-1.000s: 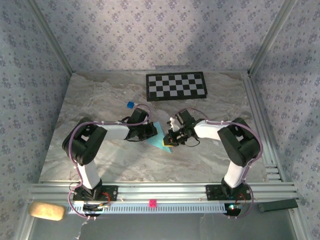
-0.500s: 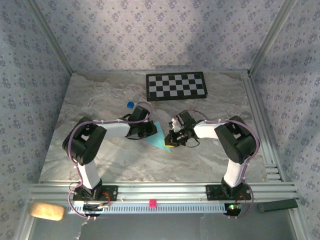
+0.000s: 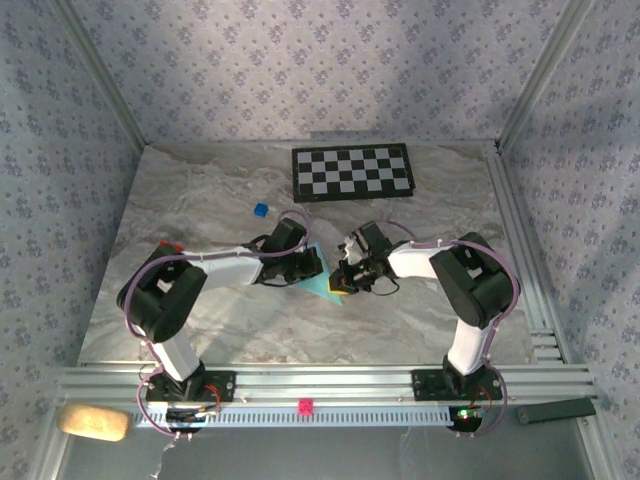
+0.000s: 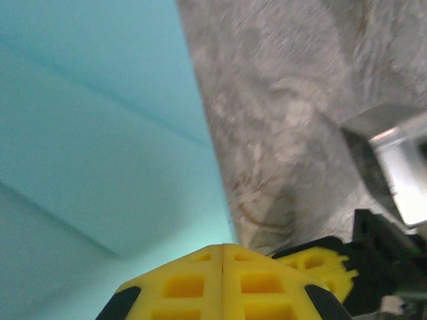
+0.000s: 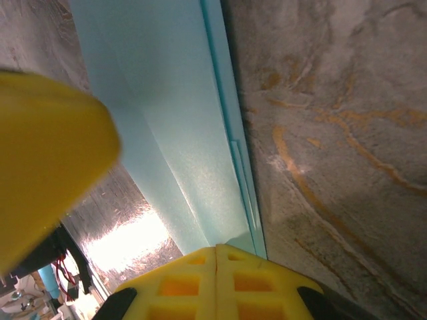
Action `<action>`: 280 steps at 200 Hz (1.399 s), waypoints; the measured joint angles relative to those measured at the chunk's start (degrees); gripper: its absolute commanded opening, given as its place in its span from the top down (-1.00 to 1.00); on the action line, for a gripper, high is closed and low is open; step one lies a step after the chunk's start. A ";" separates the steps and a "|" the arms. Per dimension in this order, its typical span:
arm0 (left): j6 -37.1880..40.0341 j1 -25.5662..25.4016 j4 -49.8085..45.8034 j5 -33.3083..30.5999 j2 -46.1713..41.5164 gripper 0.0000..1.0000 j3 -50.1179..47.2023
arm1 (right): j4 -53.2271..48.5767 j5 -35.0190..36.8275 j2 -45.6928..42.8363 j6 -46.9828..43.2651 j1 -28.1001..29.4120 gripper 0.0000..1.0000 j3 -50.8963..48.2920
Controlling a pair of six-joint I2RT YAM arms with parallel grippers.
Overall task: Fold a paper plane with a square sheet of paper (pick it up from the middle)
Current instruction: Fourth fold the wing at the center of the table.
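The light-blue sheet of paper (image 3: 324, 281) lies flat on the marble table, folded into layers with a pointed near end. In the left wrist view the paper (image 4: 100, 133) shows long creases, and my left gripper (image 4: 222, 250) is shut with its yellow tip resting on the paper's right edge. In the right wrist view the paper (image 5: 180, 127) runs away as a narrow layered strip, and my right gripper (image 5: 217, 252) is shut, its tip pressed on the paper's near end. From above, the left gripper (image 3: 306, 268) and right gripper (image 3: 341, 281) meet over the paper from either side.
A black-and-white checkerboard (image 3: 352, 171) lies at the back of the table. A tiny blue cube (image 3: 261, 210) sits behind the left arm. Aluminium rails (image 3: 522, 260) run along the right edge, and a front rail (image 3: 330, 382) carries both arm bases.
The left arm has stretched to the right and risen slightly, bringing its shut gripper further onto the paper. The right gripper has stayed pressed at the paper's right side.
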 measured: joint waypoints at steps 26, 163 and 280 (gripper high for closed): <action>-2.64 -0.31 3.85 1.31 1.18 0.94 -2.49 | 0.44 0.02 -0.11 0.68 0.00 1.00 -0.26; -3.39 -0.92 6.10 1.01 1.05 0.84 -4.00 | 1.57 0.31 -0.48 1.25 0.00 1.00 -1.11; -3.82 0.13 7.82 4.28 4.13 0.87 -2.80 | 2.29 0.24 -0.59 1.22 0.00 1.00 -1.60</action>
